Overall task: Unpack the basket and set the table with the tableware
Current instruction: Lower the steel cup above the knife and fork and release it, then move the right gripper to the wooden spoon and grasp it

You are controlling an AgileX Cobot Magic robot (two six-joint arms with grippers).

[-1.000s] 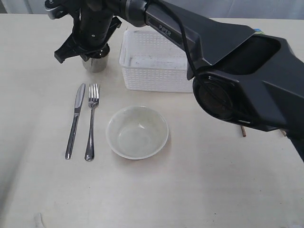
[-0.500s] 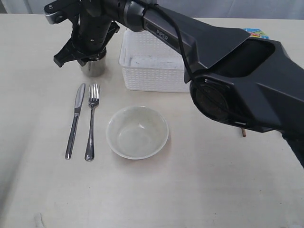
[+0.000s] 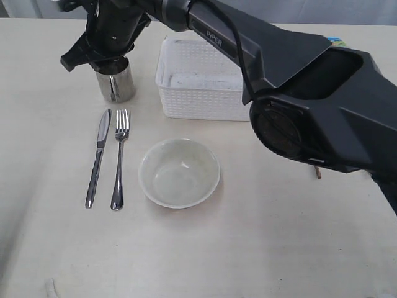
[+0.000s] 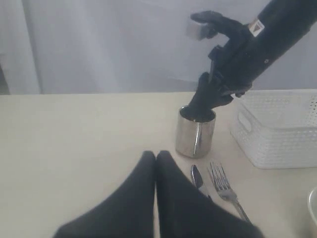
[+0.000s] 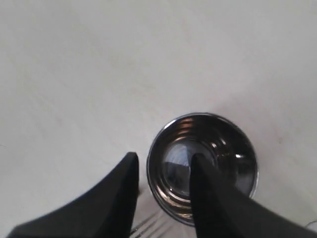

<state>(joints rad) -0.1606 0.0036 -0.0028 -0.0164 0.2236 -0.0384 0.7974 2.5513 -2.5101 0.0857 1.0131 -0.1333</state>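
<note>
The steel cup (image 3: 116, 85) stands upright on the table (image 3: 279, 248), beyond the knife (image 3: 97, 155) and fork (image 3: 120, 158). The right arm reaches across, and my right gripper (image 3: 107, 61) hangs just over the cup, open. One finger (image 5: 210, 198) is above the cup's (image 5: 223, 163) mouth and the other is outside the rim. The cream bowl (image 3: 178, 172) sits in front of the white basket (image 3: 205, 102). My left gripper (image 4: 156, 154) is shut and empty, over the table, short of the cup (image 4: 195, 131).
The right arm's black bulk (image 3: 310, 93) covers the table's right side and part of the basket. A blue bag corner (image 3: 335, 41) and a small brown tip (image 3: 317, 172) show past it. The basket's inside is partly hidden.
The right gripper's fingers have spread apart and it has risen off the cup, showing more of the cup's wall. The cup stays standing on the table.
</note>
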